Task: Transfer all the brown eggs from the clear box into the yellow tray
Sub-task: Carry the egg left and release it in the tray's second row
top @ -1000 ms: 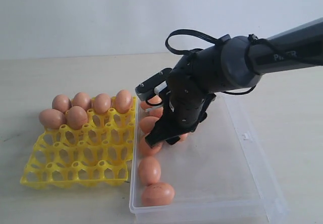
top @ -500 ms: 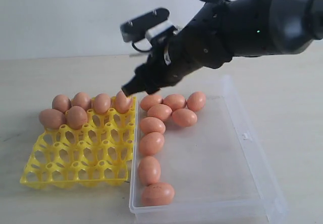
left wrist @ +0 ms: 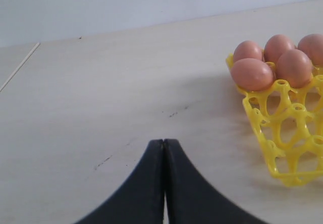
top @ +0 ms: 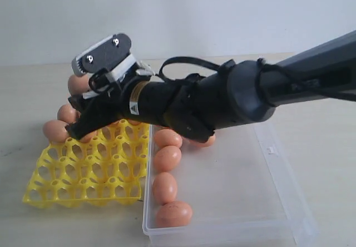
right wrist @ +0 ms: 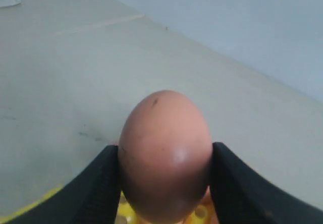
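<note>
Right fingers (right wrist: 98,183) clenched on brown egg (right wrist: 165,153), gripped at both sides, egg upright: suits lowering into cup. Yellow tray (top: 83,174) directly beneath fingertips. Clear box (top: 278,163) behind them, other eggs (top: 167,158) waiting inside. Left fingers (left wrist: 146,183) pressed together, holding nothing, over bench (left wrist: 75,82), tray beside them.

**Exterior view.** The right arm (top: 222,99) hid the far cups of the yellow tray (top: 83,174), most eggs seated there, and the far end of the clear box (top: 233,186).

**Left wrist view.** The picture's edge cut off the tray and one brown egg (left wrist: 312,47).

**Right wrist view.** The held egg (right wrist: 165,153) concealed the cups beneath it, and its lower end was cropped.
</note>
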### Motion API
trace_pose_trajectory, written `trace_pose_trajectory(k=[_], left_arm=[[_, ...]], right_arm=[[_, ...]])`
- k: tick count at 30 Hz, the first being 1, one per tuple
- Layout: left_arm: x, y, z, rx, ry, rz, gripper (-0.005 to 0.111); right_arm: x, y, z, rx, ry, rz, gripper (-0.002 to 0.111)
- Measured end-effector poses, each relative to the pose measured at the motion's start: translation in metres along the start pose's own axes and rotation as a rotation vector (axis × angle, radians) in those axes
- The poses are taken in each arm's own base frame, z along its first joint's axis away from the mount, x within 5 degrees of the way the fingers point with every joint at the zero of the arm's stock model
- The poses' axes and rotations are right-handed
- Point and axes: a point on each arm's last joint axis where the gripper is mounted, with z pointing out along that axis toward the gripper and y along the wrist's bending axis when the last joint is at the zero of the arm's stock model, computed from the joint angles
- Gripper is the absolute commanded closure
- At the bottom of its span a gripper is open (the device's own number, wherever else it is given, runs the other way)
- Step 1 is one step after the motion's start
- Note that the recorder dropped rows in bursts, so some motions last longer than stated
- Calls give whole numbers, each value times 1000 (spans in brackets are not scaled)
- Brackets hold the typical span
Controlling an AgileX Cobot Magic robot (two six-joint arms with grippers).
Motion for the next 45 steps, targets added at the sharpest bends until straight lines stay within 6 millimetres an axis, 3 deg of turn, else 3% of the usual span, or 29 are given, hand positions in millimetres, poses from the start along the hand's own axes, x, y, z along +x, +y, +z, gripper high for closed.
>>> trace_pose_trajectory(k=[4, 8, 18, 22, 27, 34, 40, 45], left_arm=[[0, 0, 0, 0, 0, 0, 107], [0, 0, 0, 0, 0, 0, 107], [0, 0, 0, 0, 0, 0, 107], [0, 0, 0, 0, 0, 0, 107], [0, 0, 0, 0, 0, 0, 107], [0, 0, 0, 0, 0, 0, 107], [0, 0, 0, 0, 0, 0, 107], [0, 0, 0, 0, 0, 0, 107]], right_arm=[[30, 1, 12, -8, 66, 12, 108], [45, 1, 20, -12, 95, 16, 108], [43, -9, 33, 15, 112, -8, 107], [47, -17, 31, 39, 149, -2, 98], [48, -23, 30, 53, 163, 8, 77], [47, -22, 31, 54, 152, 42, 65], [47, -22, 31, 55, 152, 53, 40], [48, -22, 30, 56, 163, 59, 43]])
